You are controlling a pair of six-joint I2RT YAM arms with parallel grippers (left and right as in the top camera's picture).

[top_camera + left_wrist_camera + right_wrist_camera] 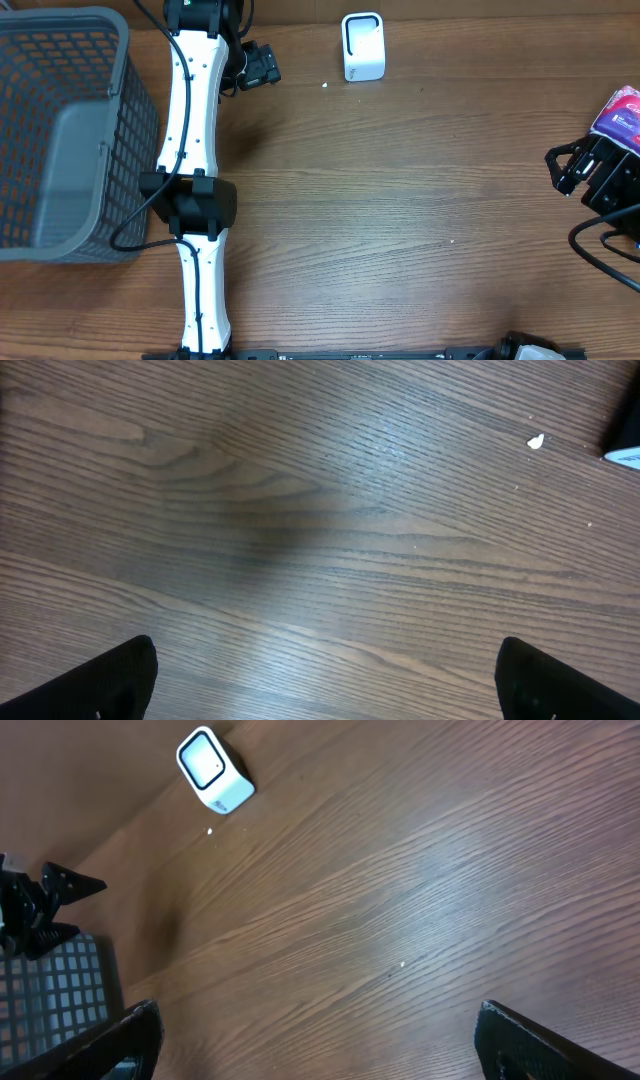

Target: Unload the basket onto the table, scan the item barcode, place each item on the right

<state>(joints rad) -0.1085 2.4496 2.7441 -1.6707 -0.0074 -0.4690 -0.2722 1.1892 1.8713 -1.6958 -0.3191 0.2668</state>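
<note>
The item, a pink and purple packet [622, 112], lies at the table's right edge, partly cut off by the frame. My right gripper [568, 168] sits just left of it, apart from it. In the right wrist view this gripper [318, 1030] is open, with only bare wood between its fingers. A white barcode scanner [362, 45] stands at the far middle of the table and also shows in the right wrist view [214, 770]. To the scanner's left, my left gripper [262, 66] hovers over the table. It [325, 670] is open and empty.
A grey mesh basket [60, 130] fills the left side, with the white left arm [195, 150] stretched along its right wall. A small white speck [326, 84] lies near the scanner. Black cables [600, 245] trail from the right arm.
</note>
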